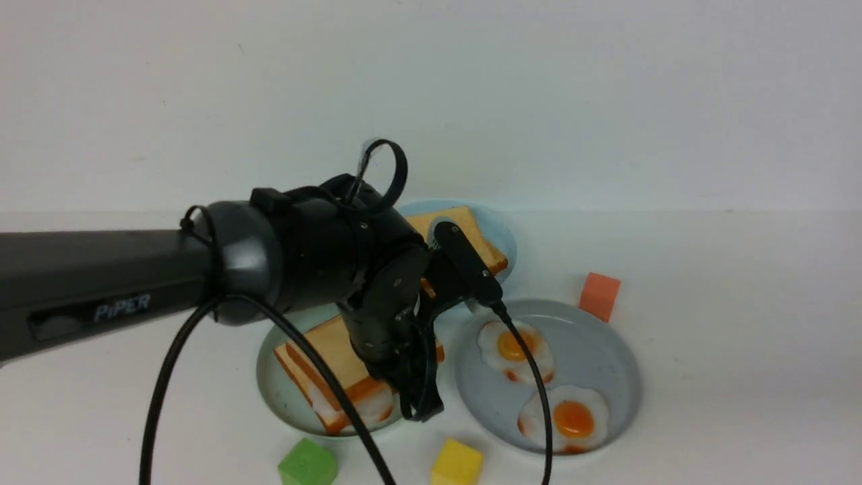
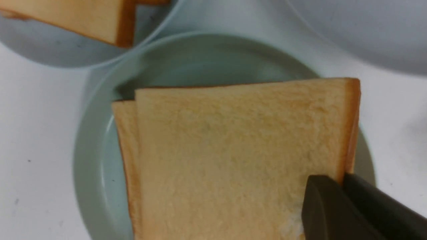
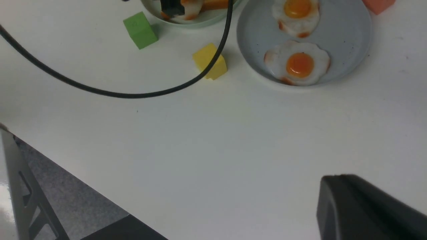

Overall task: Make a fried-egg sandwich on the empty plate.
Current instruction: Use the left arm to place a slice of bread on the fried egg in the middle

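Front view: the sandwich (image 1: 316,384) lies on the plate (image 1: 269,385), square with no real long axis, an egg-showing corner pointing at the robot. The left gripper (image 1: 421,407) sits at its top slice's edge, fingers nearly together, grip unconfirmable; the right gripper (image 3: 367,206) shows too little to tell. Capping looks nearly done, so next: lower the top slice into place, let go and lift straight up without dragging the slice
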